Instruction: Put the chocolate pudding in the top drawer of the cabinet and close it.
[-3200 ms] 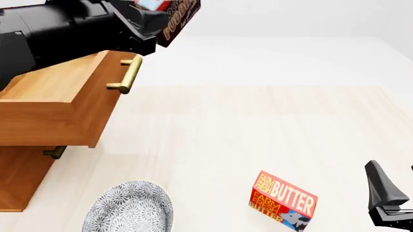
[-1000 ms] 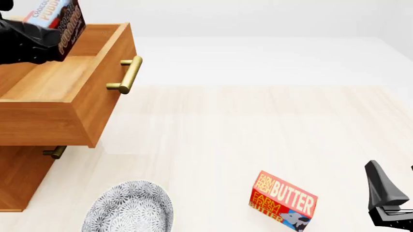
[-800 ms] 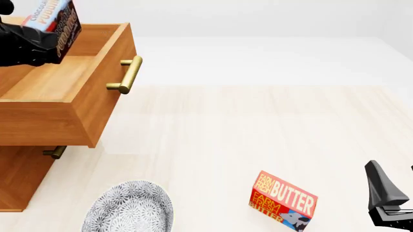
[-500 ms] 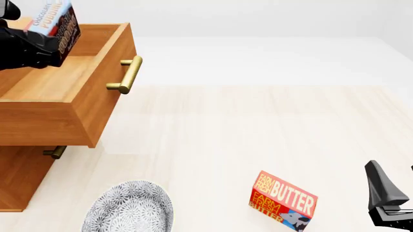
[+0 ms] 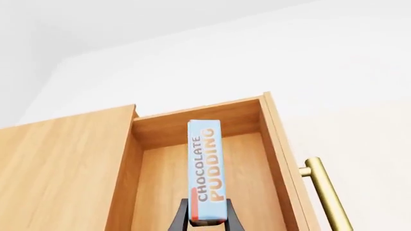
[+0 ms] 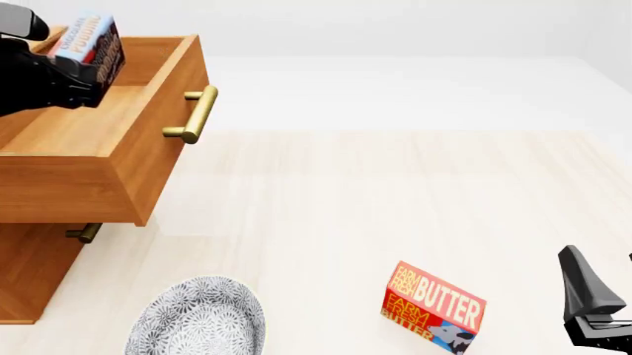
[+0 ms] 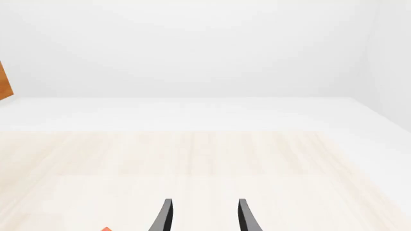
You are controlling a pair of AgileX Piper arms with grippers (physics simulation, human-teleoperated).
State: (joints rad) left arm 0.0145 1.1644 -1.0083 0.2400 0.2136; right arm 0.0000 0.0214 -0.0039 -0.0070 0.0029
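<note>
While I'm gripping the chocolate pudding (image 5: 205, 171) by its near end in the left gripper (image 5: 207, 220), it's hanging over the open top drawer (image 5: 260, 159), long axis pointing toward the drawer's back wall.

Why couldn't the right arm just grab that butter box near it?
It probably could: the right gripper is open and holds nothing, and the butter box lies on bare table just beside it, with nothing between them.

The chocolate pudding (image 6: 91, 41) hangs over the top drawer (image 6: 99, 159); a butter box (image 6: 433, 306) lies right of a bowl (image 6: 197, 318).
</note>
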